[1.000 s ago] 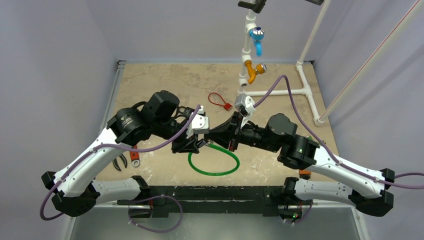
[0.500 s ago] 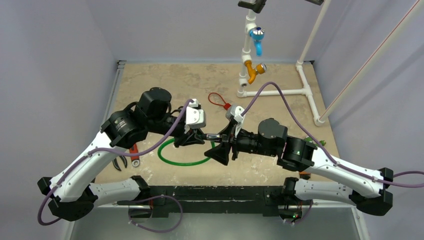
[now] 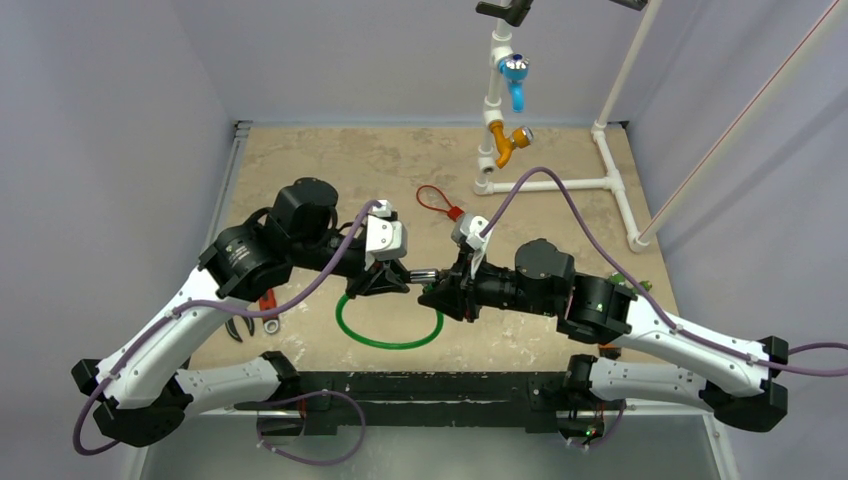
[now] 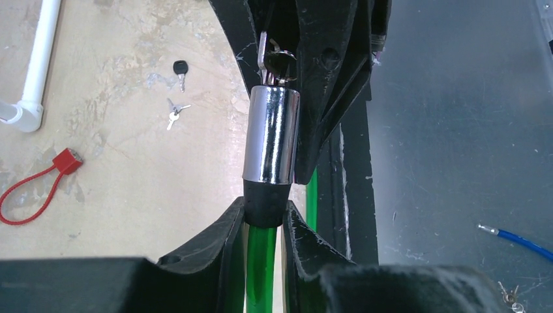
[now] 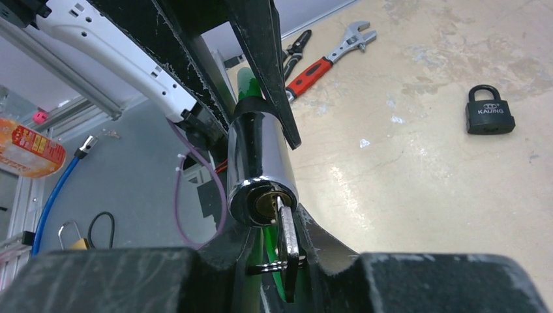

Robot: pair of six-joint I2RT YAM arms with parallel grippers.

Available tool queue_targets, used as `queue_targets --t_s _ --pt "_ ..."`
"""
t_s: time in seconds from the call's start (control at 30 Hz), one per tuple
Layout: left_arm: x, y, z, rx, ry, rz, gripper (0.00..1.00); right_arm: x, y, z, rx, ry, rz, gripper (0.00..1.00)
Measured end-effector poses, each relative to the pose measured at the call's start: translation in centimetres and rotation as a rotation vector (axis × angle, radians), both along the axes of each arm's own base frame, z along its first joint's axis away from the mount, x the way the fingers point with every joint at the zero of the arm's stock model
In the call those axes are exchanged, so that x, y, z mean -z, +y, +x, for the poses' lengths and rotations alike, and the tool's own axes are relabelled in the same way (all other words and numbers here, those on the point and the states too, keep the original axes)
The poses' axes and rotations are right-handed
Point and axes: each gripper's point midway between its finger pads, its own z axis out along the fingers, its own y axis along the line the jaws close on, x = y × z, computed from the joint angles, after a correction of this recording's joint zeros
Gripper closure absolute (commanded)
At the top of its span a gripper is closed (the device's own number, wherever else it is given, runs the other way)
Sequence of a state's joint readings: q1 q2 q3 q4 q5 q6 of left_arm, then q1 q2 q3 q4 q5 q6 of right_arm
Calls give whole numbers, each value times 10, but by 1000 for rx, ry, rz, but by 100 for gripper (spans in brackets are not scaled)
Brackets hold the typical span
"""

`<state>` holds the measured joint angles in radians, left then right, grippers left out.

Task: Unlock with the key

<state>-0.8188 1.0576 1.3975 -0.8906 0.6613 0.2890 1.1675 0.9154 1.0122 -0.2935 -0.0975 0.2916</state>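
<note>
- The tabletop point(image 3: 330, 160) is a flat slab, beige and mottled like stone.
- Your two arms bend inward and meet nose to nose above its near middle, the hands level and facing each other.
- The green cable loop point(image 3: 392, 347) is a smooth, glossy ring. It hangs below the hands, with one end running up into the lock.
- The adjustable wrench point(image 5: 326, 59) has a red grip and bare steel jaws, and lies flat by the near edge.
- The lock barrel point(image 4: 270, 134) is a polished chrome cylinder with a black collar. Your left hand point(image 4: 264, 207) is clamped on that collar.
- The black padlock point(image 5: 490, 114) is squat and matte, and lies alone further off.
- The key point(image 5: 285, 225) is thin silver metal. Its blade sits in the barrel's keyway and your right hand point(image 5: 277, 228) is pinched on its head.
</note>
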Motion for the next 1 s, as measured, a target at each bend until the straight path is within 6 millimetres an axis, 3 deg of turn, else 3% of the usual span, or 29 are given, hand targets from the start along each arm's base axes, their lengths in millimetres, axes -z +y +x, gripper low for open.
queue_targets --t_s 0.2,0.37,0.7,0.87,1.0 --pt "0 -1 -2 -6 37 -9 68 0 0 -2 -8 -1 -2 100" --pt "-5 -12 0 11 54 -48 57 5 3 -6 -34 13 -17 100" --pt "-3 -18 -8 64 99 -63 51 15 3 -6 -35 26 -53 100" --pt "19 -14 -11 72 126 -21 49 16 3 -6 -35 26 -55 100" --pt "28 -13 -12 74 140 0 53 15 3 -6 -35 26 -54 100"
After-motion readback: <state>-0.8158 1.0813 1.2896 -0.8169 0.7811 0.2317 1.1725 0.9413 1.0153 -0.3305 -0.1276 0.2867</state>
